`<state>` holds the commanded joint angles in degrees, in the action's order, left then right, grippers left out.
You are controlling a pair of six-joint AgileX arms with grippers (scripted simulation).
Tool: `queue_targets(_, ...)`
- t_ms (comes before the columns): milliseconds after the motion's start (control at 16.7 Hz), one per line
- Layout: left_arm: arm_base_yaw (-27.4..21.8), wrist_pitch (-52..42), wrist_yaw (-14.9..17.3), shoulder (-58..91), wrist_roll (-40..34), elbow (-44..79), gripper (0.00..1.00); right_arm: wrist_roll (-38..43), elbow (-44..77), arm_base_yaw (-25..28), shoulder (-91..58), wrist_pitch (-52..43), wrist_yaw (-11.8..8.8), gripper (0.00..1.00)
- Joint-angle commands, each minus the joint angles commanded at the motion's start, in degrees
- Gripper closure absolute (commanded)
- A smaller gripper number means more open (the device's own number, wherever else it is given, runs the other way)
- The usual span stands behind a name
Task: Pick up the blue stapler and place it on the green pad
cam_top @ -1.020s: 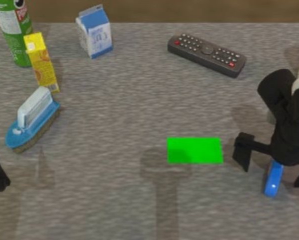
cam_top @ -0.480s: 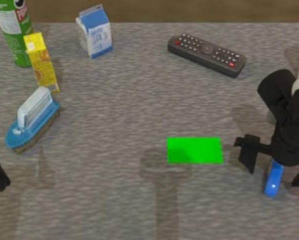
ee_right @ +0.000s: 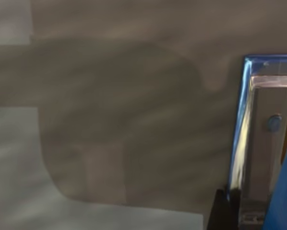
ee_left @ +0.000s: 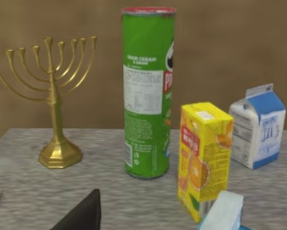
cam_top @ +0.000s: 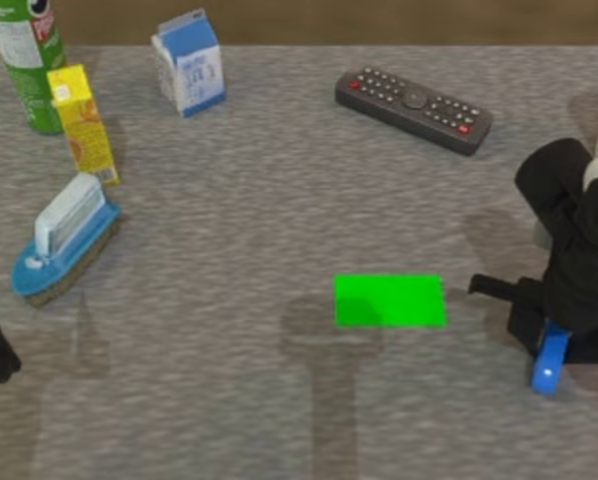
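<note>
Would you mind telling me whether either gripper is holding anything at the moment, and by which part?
Yes: the right gripper holds the far end of the blue stapler. The left arm sits parked at the table's left edge.

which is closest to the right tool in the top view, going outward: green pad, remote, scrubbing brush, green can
Measured from the right tool, low at the table's right side over the blue stapler:
1. green pad, just to its left.
2. remote, farther back, right of centre.
3. scrubbing brush, at the left side.
4. green can, in the far-left back corner.
</note>
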<state>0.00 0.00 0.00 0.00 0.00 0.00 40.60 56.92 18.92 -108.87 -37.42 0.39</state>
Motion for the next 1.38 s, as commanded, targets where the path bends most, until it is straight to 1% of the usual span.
queue_targets(360, 0.0, 0.0, 0.0, 0.0, 0.0, 0.0, 0.0, 0.0, 0.0, 0.0, 0.0, 0.0, 0.0, 1.0)
queue_targets(420, 0.0, 0.0, 0.0, 0.0, 0.0, 0.0, 0.0, -0.5, 0.3, -0.1, 1.1, -0.8, 0.6, 1.0)
queue_targets(540, 0.0, 0.0, 0.0, 0.0, 0.0, 0.0, 0.0, -0.5, 1.0, -0.1, 1.4, -1.8, 0.6, 1.0)
queue_targets(660, 0.0, 0.0, 0.0, 0.0, 0.0, 0.0, 0.0, -0.4, 2.9, 0.1, 2.6, -5.0, 0.6, 1.0)
queue_targets(960, 0.0, 0.0, 0.0, 0.0, 0.0, 0.0, 0.0, -0.3, 9.7, 0.4, 7.9, -18.2, 0.6, 1.0)
queue_targets(1080, 0.0, 0.0, 0.0, 0.0, 0.0, 0.0, 0.0, -0.4, 11.9, 0.6, 10.0, -22.0, 0.6, 1.0)
queue_targets(1200, 0.0, 0.0, 0.0, 0.0, 0.0, 0.0, 0.0, -0.5, 12.9, 0.6, 11.1, -23.5, 0.6, 1.0)
queue_targets(1380, 0.0, 0.0, 0.0, 0.0, 0.0, 0.0, 0.0, -0.4, 12.8, 0.3, 10.9, -23.3, 0.6, 1.0)
